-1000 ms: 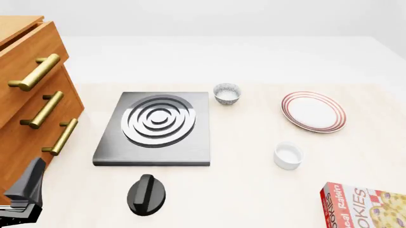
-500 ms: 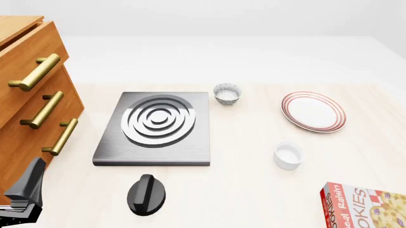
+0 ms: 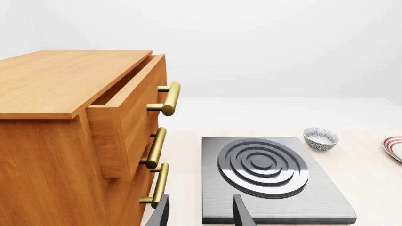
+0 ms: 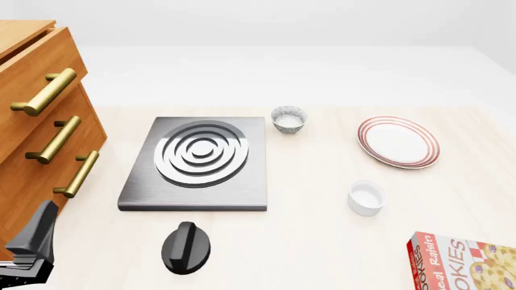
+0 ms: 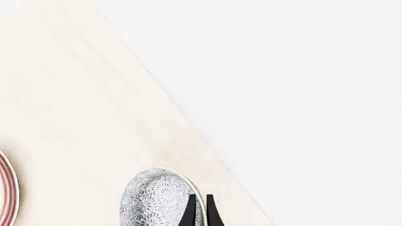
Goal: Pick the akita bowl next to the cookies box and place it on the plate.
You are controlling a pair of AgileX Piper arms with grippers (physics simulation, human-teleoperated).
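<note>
Pale desk (image 4: 322,241) is carrying the box (image 4: 467,263) and plate (image 4: 398,142). At the desk's edge, the right fingers (image 5: 190,213) are standing almost closed at the rim of the bowl (image 5: 150,197); whether they are gripping it cannot be told. Meanwhile the left fingers (image 3: 240,214) are hanging wide apart, empty. Risk: with so thin a rim pinch, the bowl may be swivelling or slipping out on the way to the plate.

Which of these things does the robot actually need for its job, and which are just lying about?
Needed: akita bowl, its rim between the right gripper fingers; plate.

Lying about: second speckled bowl; white cup; stove plate; black knob; drawer cabinet; cookies box.
</note>
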